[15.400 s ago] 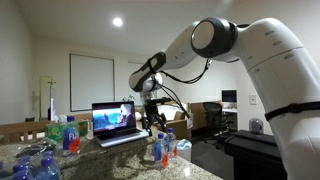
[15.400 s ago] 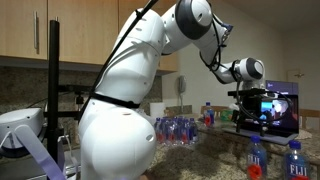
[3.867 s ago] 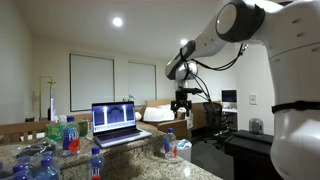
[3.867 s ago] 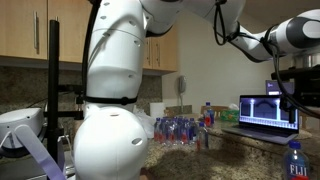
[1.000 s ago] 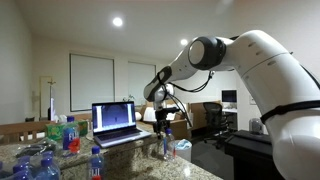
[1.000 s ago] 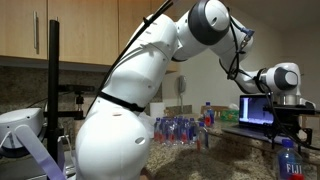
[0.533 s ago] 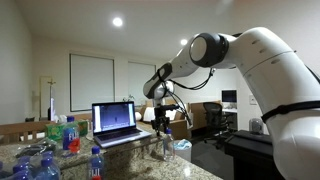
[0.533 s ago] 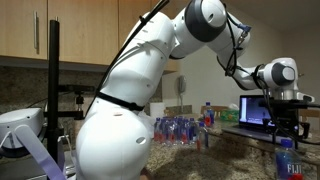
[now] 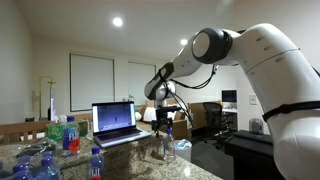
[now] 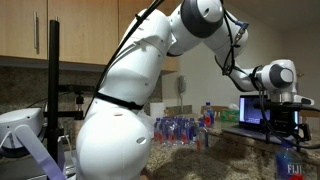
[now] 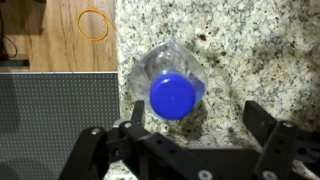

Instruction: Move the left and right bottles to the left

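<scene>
A clear water bottle with a blue cap [image 11: 172, 95] stands upright on the granite counter [image 11: 260, 50]. It also shows in both exterior views [image 9: 167, 148] [image 10: 290, 164]. My gripper [image 11: 198, 120] is open just above it, with the cap between the fingers and closer to one finger. The gripper shows in both exterior views [image 9: 164, 124] [image 10: 283, 128], directly over the bottle. A second blue-capped bottle [image 9: 96, 163] stands alone further along the counter, in front of the laptop.
An open laptop [image 9: 115, 121] sits behind the bottles. More bottles and packs lie at the counter's end [image 9: 40, 160] and along the wall [image 10: 180, 130]. A wooden surface with a rubber ring [image 11: 94, 23] and a grey textured panel [image 11: 55, 120] border the counter.
The gripper has come down a little over the bottle. Earlier, two bottles stood side by side here; one now stands apart in front of the laptop.
</scene>
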